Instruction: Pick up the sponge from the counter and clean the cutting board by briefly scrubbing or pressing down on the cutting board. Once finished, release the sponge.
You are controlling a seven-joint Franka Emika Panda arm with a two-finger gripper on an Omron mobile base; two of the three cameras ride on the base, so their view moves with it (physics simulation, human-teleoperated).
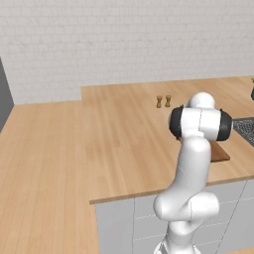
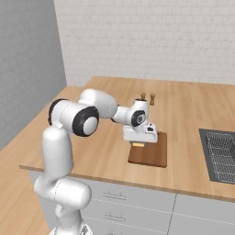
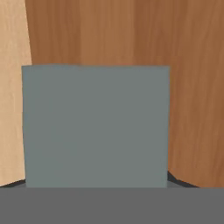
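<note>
Step in hand: scrubbing; the sponge (image 3: 95, 127) looks pressed onto the cutting board (image 2: 153, 155) or just above it.
Claw (image 2: 139, 143): low over the board's far-left part, closed on the sponge, whose yellow layer shows just beneath the hand.
Sponge: directly under the claw, its grey-green top facing the hand camera, reddish board beyond and to one side, pale counter (image 3: 13, 87) at the other.
Next move: I judge a short press or rub, then parting the fingers to let go.
Nearby: two small shakers (image 2: 147, 98) well beyond the claw.
</note>
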